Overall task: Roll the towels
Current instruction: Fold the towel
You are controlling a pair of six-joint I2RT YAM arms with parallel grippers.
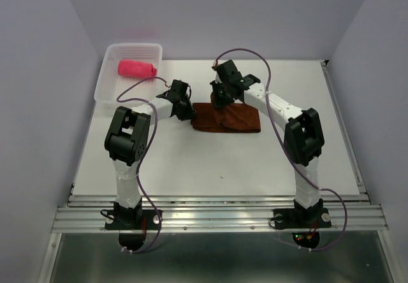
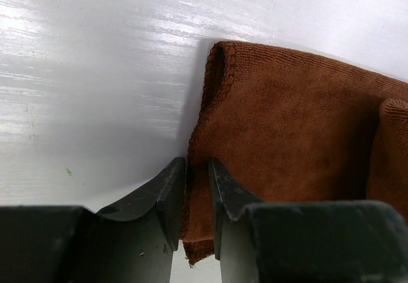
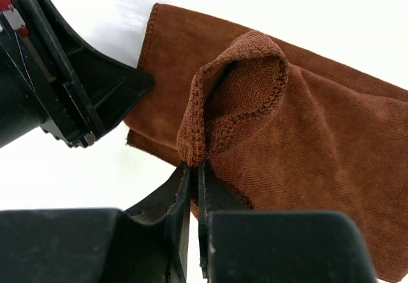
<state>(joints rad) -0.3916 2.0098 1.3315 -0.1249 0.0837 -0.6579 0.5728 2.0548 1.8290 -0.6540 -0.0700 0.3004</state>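
At the table's far left corner stands a white perforated plastic basket, and the pink-red towel lies in it as a tight roll, toward its far wall. To the right, near the middle of the table, the left gripper reaches low to the left end of the rust-brown towel. In the left wrist view its fingers stand close together with the towel's hemmed left edge caught between them. The brown towel lies folded into a flat strip running left to right across the table's centre. At the strip's far edge the right gripper comes down from above. In the right wrist view its fingers are pressed nearly together, pinching a corner of the cloth that curls up in a loose hooded fold, clear of the layer beneath.
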